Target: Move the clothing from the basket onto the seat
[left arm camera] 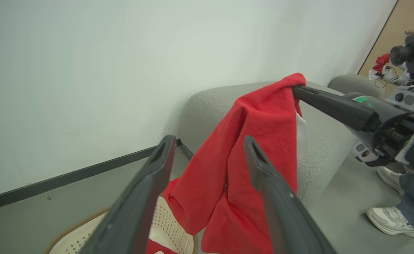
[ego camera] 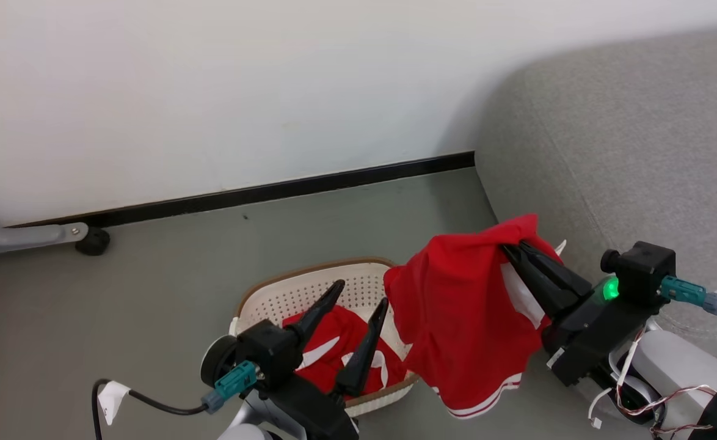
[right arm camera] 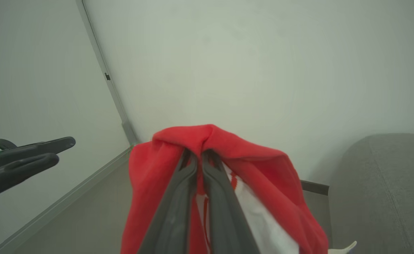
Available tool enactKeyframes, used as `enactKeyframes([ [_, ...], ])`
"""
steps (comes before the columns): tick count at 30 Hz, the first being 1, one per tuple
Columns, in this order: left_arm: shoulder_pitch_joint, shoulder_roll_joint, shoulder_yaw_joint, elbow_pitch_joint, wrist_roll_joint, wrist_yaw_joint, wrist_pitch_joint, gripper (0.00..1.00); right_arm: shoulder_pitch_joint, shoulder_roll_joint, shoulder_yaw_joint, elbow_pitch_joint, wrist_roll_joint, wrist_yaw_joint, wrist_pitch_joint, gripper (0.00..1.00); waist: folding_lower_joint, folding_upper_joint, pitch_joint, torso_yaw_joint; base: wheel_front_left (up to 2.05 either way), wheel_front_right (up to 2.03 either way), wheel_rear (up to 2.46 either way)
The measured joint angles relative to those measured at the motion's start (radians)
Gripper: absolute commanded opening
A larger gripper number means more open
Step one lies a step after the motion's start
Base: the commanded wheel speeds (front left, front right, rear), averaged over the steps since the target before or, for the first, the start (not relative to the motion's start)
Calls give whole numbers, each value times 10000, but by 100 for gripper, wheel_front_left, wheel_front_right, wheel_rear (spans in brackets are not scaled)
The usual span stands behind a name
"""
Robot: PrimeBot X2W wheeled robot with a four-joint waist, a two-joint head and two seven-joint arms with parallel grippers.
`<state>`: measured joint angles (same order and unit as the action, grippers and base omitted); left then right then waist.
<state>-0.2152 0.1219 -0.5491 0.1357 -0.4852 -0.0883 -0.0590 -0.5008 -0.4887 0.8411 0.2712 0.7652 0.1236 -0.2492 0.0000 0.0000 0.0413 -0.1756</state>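
Head view: right end effector pinches 1 red garment hanging between basket and seat. Left end effector spreads wide above the basket's other garment.
Left wrist view: spread wide.
Right wrist view: clamped on the red fold.

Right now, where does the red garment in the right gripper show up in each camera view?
Head view: held red garment hangs right of centre, beside the basket.
Left wrist view: centre, behind the open left gripper.
Right wrist view: bottom centre, draped over the right gripper.
Shared landmark: grey seat, right of it.
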Motion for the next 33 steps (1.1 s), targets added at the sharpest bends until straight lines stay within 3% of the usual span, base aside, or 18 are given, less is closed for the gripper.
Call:
enactKeyframes([
  [17, -22, -27, -265, 107, 35, -90, -132, 100, 938, -209, -1248, -297, -313, 0, 0, 0, 0, 0, 298, -1533, 0, 0, 0],
  [33, -100, -144, -623, 230, 40, -151, -144, 100, 1406, -169, -2548, -460, -606, 0, 0, 0, 0, 0, 694, -1612, 0, 0, 0],
])
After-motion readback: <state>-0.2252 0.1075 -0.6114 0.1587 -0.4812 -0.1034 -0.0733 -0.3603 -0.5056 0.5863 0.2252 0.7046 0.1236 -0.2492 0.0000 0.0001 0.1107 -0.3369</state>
